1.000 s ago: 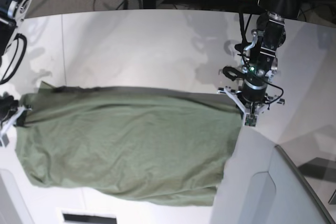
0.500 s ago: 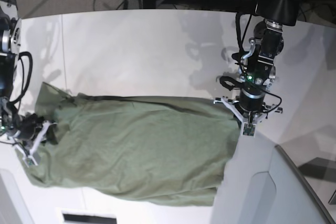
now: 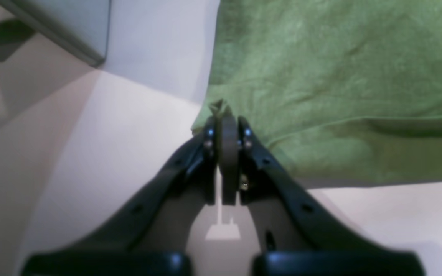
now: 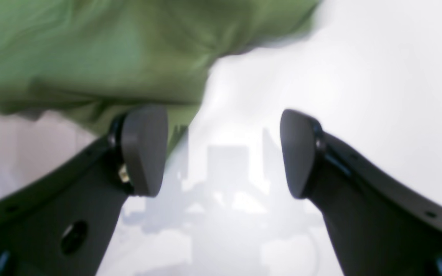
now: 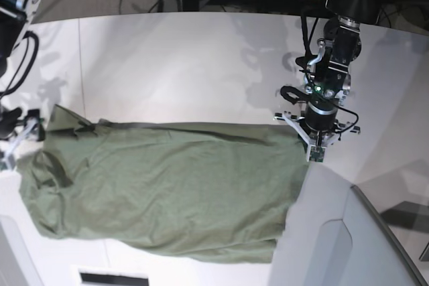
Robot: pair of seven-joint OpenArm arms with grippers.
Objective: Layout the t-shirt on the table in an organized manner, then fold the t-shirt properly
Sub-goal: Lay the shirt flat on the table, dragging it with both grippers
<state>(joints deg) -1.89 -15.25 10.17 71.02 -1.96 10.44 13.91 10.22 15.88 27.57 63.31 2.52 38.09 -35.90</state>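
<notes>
The olive-green t-shirt (image 5: 167, 192) lies spread lengthwise across the white table (image 5: 188, 65), its left end rumpled. In the base view my left gripper (image 5: 315, 152) stands at the shirt's upper right corner. The left wrist view shows this gripper (image 3: 226, 122) shut, with a tuft of the t-shirt (image 3: 340, 76) corner pinched between its tips. My right gripper (image 5: 15, 144) hovers at the shirt's left end. In the right wrist view it (image 4: 221, 149) is wide open with only table between the pads, and the t-shirt (image 4: 90, 50) lies just beyond the left pad.
A grey angled panel (image 5: 348, 246) rises at the table's front right corner, close to the shirt's right edge, and its corner (image 3: 71, 27) shows in the left wrist view. Cables and equipment lie beyond the far table edge. A dark slot (image 5: 114, 277) sits at the near edge.
My right gripper has opened and let go of the shirt's left end, which now lies rumpled on the table. The left gripper stays shut on its corner, barely moved.
</notes>
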